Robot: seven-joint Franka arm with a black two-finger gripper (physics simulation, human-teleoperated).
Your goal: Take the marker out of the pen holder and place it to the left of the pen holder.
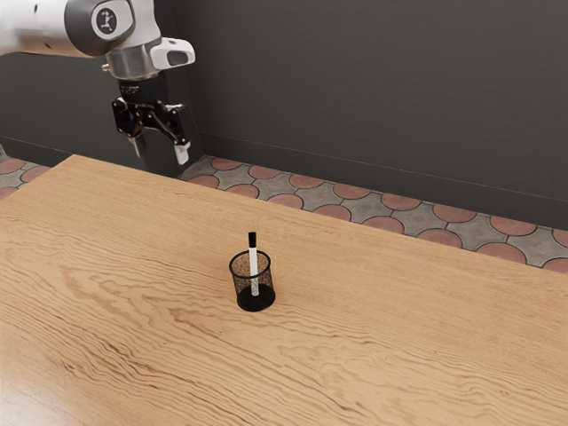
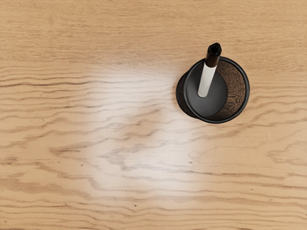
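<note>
Marker (image 1: 254,263) (black-topped), in pen holder (image 1: 256,303); claw (image 1: 161,156) spread

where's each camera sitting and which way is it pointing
Exterior view: at the arm's side, looking down at a slant across the table; the arm and its open hand show toward the exterior view's upper left.
Wrist view: on the hand, looking down onto the table and into the pen holder.
Shared: the table, the pen holder and the marker inside it.
</note>
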